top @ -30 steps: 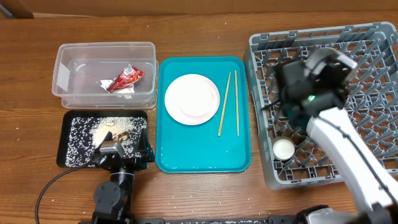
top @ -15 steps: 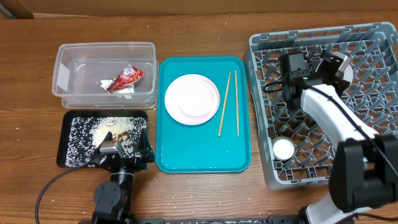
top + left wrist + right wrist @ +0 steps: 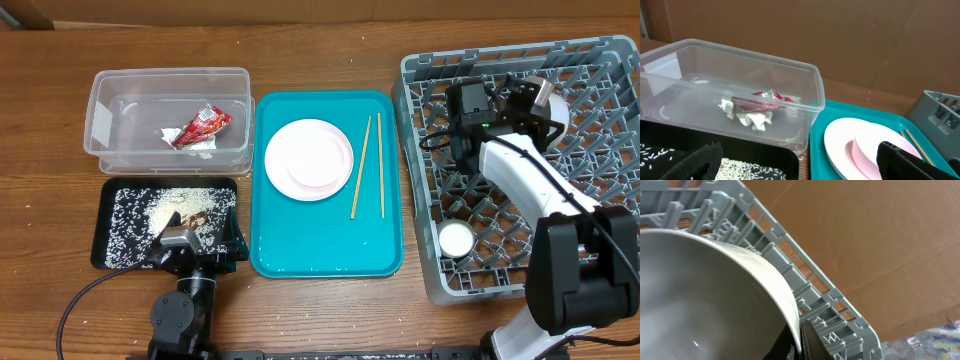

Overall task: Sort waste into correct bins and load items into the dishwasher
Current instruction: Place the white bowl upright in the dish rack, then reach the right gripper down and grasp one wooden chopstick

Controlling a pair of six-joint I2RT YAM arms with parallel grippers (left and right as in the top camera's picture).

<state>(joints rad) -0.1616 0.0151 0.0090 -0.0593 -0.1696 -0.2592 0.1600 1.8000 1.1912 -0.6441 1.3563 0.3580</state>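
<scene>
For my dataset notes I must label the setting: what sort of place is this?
Probably a robotics lab bench staged as a kitchen clean-up, not a real kitchen: cardboard stands behind as a backdrop, and a rack and a tray are set out on a wooden table.

Looks like a robotics lab bench staged as a kitchen chore: bare wooden table [image 3: 320,40], plain cardboard backdrop [image 3: 865,240] instead of walls or cabinets, grey dish rack [image 3: 600,60] and teal tray [image 3: 325,255] set flat on the tabletop, white robot arm [image 3: 530,185] reaching over.
</scene>
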